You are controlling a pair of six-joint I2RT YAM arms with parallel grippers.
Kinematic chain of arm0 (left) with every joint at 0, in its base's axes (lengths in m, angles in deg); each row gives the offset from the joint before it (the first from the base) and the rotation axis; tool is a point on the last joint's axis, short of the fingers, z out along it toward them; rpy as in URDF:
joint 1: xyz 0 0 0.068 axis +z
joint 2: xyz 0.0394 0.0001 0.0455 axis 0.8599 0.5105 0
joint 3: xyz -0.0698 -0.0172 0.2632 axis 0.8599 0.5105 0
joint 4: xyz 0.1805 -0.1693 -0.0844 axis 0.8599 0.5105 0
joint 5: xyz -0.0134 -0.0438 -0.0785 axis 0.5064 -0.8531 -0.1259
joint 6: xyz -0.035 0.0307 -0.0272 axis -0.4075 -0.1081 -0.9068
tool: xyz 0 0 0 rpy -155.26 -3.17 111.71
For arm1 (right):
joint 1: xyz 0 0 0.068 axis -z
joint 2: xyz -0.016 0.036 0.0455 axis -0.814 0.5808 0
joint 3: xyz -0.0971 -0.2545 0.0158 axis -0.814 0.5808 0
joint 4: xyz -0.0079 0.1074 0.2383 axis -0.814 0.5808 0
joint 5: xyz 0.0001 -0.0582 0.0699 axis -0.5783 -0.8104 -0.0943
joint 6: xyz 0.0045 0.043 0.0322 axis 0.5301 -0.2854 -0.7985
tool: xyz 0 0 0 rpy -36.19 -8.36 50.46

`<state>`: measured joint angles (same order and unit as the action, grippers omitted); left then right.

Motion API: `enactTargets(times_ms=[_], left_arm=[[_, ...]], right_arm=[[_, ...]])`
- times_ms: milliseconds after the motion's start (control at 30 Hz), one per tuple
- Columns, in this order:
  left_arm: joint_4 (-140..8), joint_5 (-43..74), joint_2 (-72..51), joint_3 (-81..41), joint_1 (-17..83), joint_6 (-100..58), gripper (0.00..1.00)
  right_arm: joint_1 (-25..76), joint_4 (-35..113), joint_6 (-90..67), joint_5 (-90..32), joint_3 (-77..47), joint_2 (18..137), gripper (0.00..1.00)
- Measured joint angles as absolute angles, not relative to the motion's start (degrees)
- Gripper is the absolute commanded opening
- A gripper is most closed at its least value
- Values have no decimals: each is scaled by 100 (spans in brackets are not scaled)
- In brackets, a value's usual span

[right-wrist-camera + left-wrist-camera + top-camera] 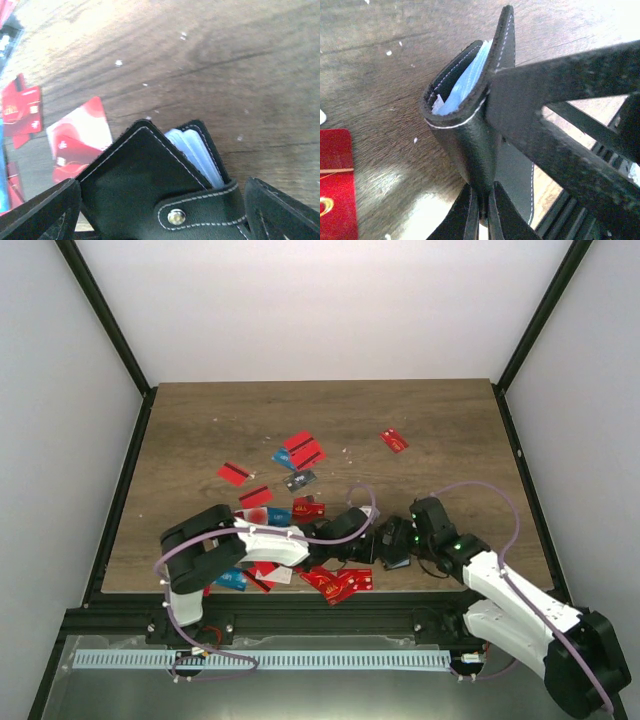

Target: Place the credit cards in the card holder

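The card holder [135, 195] is a small black fold-over wallet with white stitching along its edges. A strap with a silver snap stud [175, 217] crosses its outer face. Between the covers, pale greyish-blue pockets [465, 82] show as a thin fan. It stands on edge, lifted off the wood, near the front middle of the tabletop [200, 420] between the two arms. The left jaws are clamped together on its lower edge by the fold. The right jaws stand wide apart, one on either side of the strap end; whether they touch the leather I cannot tell.

Credit cards [303, 448] lie scattered around. A red cluster [340, 583] is just in front of the holder, under the left arm [270, 540]. More red and blue ones lie by that arm's elbow. A loose group of red, blue and one dark grey card [300, 480] sits mid-table, and a single red card [394, 440] lies well apart to the right rear. Two overlapping red cards [80, 135] lie on the wood just beside the holder.

The far back and right edge of the tabletop are bare wood, bounded by a black frame [515, 450] and white walls.
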<state>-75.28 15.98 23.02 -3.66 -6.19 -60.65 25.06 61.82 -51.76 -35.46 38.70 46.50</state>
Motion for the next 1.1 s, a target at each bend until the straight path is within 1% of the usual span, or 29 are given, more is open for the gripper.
enactTargets(times_ms=[100, 233, 333, 533, 833, 1100], left_arm=[[-7202, 1714, 1975, -366, -619, -5873, 4], [-6708, 1919, 1642, -381, -619, -5656, 4], [-6256, 2131, 1492, -429, -619, -5543, 4], [-5567, 2490, 1345, -563, -608, -5370, 4], [-5215, 2523, 1275, -726, -593, -5182, 4], [-5027, 2520, 1275, -818, -582, -5099, 4]], right_arm=[[2506, 6208, -4935, -3402, 3673, 4589, 86], [2504, 6191, -4749, -3133, 3557, 4541, 85], [2504, 6257, -4697, -3033, 3549, 4541, 79], [2504, 6316, -4592, -2851, 3531, 4478, 73], [2419, 6180, -4454, -2504, 3527, 4840, 72], [2084, 6138, -4417, -2569, 3387, 5308, 72]])
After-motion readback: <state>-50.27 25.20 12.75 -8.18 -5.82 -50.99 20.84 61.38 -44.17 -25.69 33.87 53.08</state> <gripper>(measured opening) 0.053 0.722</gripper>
